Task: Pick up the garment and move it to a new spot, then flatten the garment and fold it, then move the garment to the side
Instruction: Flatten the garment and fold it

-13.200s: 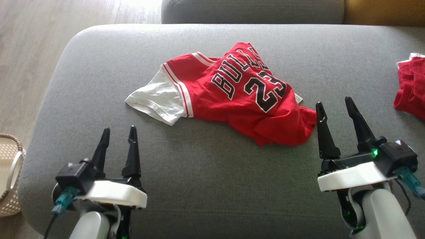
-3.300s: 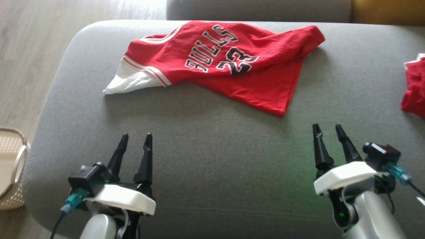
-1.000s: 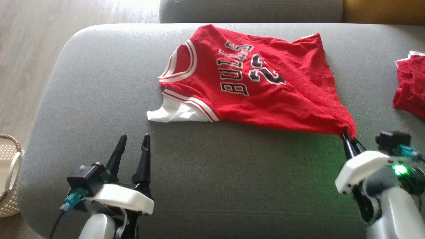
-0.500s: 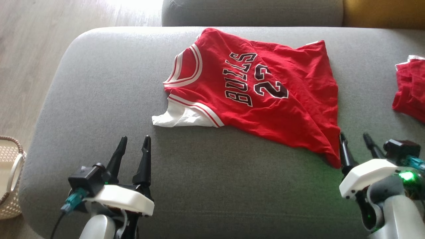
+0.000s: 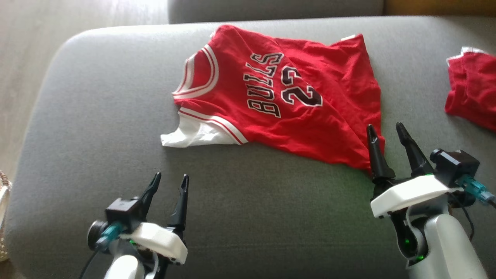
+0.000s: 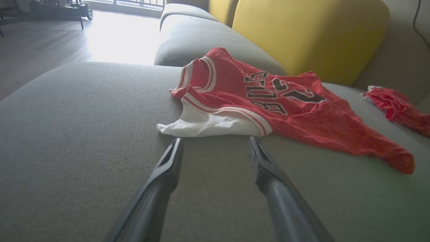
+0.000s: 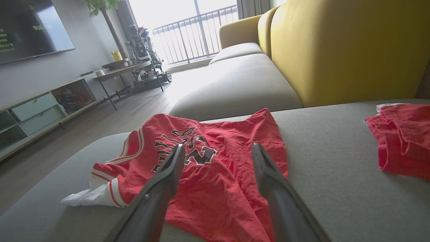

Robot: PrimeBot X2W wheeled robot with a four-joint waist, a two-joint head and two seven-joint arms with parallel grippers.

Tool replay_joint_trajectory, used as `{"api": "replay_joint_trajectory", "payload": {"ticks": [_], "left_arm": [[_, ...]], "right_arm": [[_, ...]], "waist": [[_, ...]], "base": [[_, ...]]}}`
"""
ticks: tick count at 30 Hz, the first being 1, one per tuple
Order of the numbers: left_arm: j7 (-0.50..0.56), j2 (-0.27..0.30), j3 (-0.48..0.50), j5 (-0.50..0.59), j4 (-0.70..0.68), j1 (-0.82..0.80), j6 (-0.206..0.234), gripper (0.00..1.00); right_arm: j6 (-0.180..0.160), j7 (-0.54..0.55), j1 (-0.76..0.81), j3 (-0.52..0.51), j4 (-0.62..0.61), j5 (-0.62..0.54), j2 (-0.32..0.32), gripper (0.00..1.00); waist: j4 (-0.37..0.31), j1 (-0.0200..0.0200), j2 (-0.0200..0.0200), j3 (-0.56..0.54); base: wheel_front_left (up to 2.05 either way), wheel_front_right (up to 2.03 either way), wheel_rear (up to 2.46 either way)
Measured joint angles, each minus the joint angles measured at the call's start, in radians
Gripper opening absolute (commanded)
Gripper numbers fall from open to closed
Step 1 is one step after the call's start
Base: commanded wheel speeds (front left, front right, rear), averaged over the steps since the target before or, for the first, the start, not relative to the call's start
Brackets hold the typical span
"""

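The garment [image 5: 286, 97] is a red jersey with black lettering and a white sleeve [image 5: 190, 135], spread wrinkled across the grey sofa cushion [image 5: 97, 116]. It also lies ahead in the left wrist view [image 6: 268, 101] and the right wrist view [image 7: 208, 168]. My right gripper [image 5: 385, 130] stands open at the jersey's near right corner, nothing between its fingers. My left gripper [image 5: 169, 179] is open too, hovering short of the white sleeve [image 6: 205, 122] without touching it.
A second red garment [image 5: 471, 89] lies bunched at the cushion's right edge. Behind the cushion rise a yellow backrest [image 7: 349, 47] and another grey seat [image 7: 235, 90]. Wooden floor [image 5: 19, 58] drops off to the left, with a woven basket [image 5: 3, 217] at the edge.
My right gripper let go of the jersey's corner, which dropped flat onto the cushion, and has opened wide. The head camera shifted, so the whole scene sits differently.
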Motion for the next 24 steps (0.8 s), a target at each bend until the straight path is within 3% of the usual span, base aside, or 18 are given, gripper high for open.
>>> {"api": "replay_joint_trajectory", "payload": {"ticks": [8, 14, 24], "left_arm": [[0.079, 0.079, -0.080, 0.164, 0.131, -0.168, 0.039, 1.00], [0.162, 0.125, -0.124, 0.287, 0.212, -0.291, 0.104, 1.00], [0.249, 0.186, -0.149, 0.363, 0.292, -0.410, 0.142, 1.00]], "right_arm": [[0.000, -0.013, -0.003, 0.011, -0.027, 0.006, 0.000, 1.00], [0.000, -0.029, -0.012, 0.026, -0.036, 0.009, 0.000, 1.00], [0.000, -0.053, -0.067, 0.030, -0.043, 0.025, -0.001, 1.00]], "waist": [[-0.044, 0.0000, 0.0000, 0.076], [-0.081, 0.0000, 0.0000, 0.139], [-0.115, 0.0000, 0.0000, 0.214]], "base": [[0.00, 0.00, 0.00], [0.00, 0.00, 0.00], [0.00, 0.00, 0.00]]}}
